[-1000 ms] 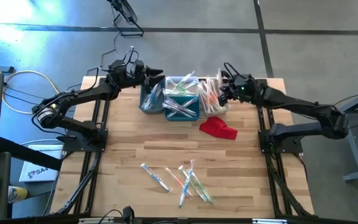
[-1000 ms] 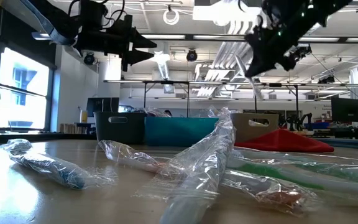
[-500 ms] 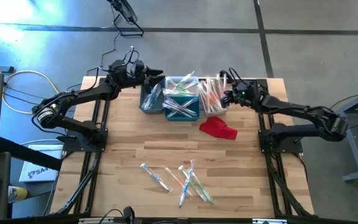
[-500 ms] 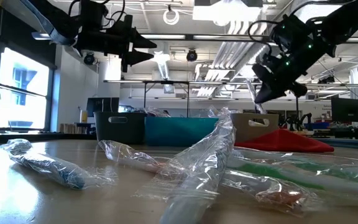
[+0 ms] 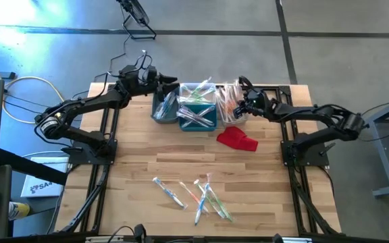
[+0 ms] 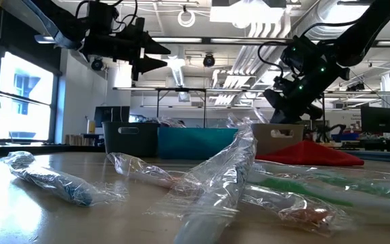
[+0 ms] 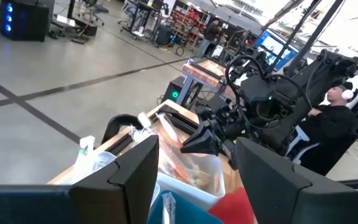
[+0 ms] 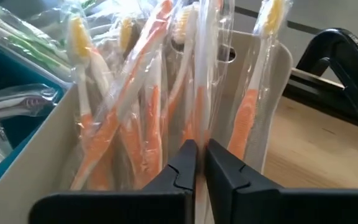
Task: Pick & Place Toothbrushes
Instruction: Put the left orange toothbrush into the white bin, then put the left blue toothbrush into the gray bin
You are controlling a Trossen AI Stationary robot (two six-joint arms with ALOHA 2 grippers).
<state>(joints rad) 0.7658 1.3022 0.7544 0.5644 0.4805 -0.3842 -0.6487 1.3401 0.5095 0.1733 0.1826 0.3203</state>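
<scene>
Several wrapped toothbrushes [image 5: 196, 196] lie loose near the table's front edge; they fill the foreground of the low view [image 6: 215, 183]. More stand in four bins at the far edge: grey [image 5: 161, 111], teal [image 5: 196, 121], white, and a pale one behind the teal. The white bin [image 8: 272, 106] holds orange-handled brushes. My right gripper [image 5: 240, 102] reaches into the white bin's top and is shut on an orange toothbrush [image 8: 199, 74]. My left gripper [image 5: 172, 82] hovers open and empty above the grey bin; its two fingers stand wide apart in the left wrist view [image 7: 197, 171]. My right gripper pinches one wrapped orange toothbrush by its orange handle [image 8: 198, 127] between its two fingertips. The fingers come slanting down from the table's right side and lie along the brush. The brush stands among the others in the white bin, its head pointing away from the fingers.
A red cloth [image 5: 237, 140] lies on the table just in front of the white bin. The four bins stand close together at the far edge. Bare wood lies between the bins and the loose toothbrushes. Clamps and arm bases stand at the table's left and right sides.
My right gripper has come down and a little toward the table's left edge, from high above the white bin into its top, tipping more level. My left arm has kept still.
</scene>
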